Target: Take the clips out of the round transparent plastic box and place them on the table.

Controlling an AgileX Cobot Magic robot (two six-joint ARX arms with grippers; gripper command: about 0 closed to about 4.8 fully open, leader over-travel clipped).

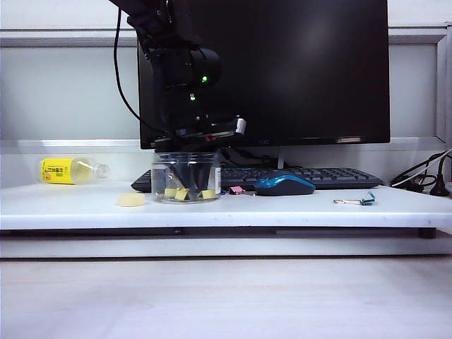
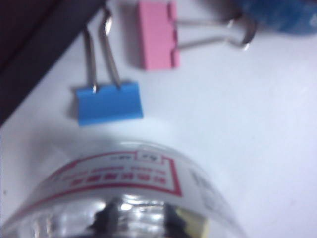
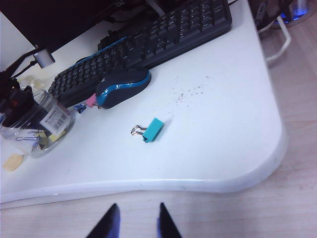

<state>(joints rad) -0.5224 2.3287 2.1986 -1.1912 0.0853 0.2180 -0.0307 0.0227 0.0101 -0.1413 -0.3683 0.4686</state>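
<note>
We see the left tool (image 1: pixel 185 169) reaching straight down into the round transparent plastic box (image 1: pixel 186 178), which stands on the white worktop (image 1: pixel 282 212) in front of the dark monitor (image 1: pixel 296 70). The fingers are inside the box, standing a little apart, but we cannot tell whether they grip anything. Several yellow clips (image 1: pixel 185 193) lie on the floor of the box. In the left wrist view the box's labelled wall fills the foreground; just beyond it, out on the worktop, lie a light blue clip (image 2: pixel 110 103) and a pink clip (image 2: pixel 157 34), near each other but not touching, the blue one's wire handles pointing away from the box, the pink one's toward the mouse.

The right tool (image 3: pixel 136 223) hangs off the front edge of the worktop, well apart from everything, its two fingers standing apart with nothing between them.

Elsewhere on the worktop we see a blue and black mouse (image 1: pixel 284 185) just beside the box, a keyboard (image 1: pixel 311 176) behind it, a teal clip (image 1: pixel 357 201) with long handles off to the right, a pale yellow disc (image 1: pixel 131 200) left of the box, and a yellow-labelled bottle (image 1: pixel 70 170) lying on its side at the back.
</note>
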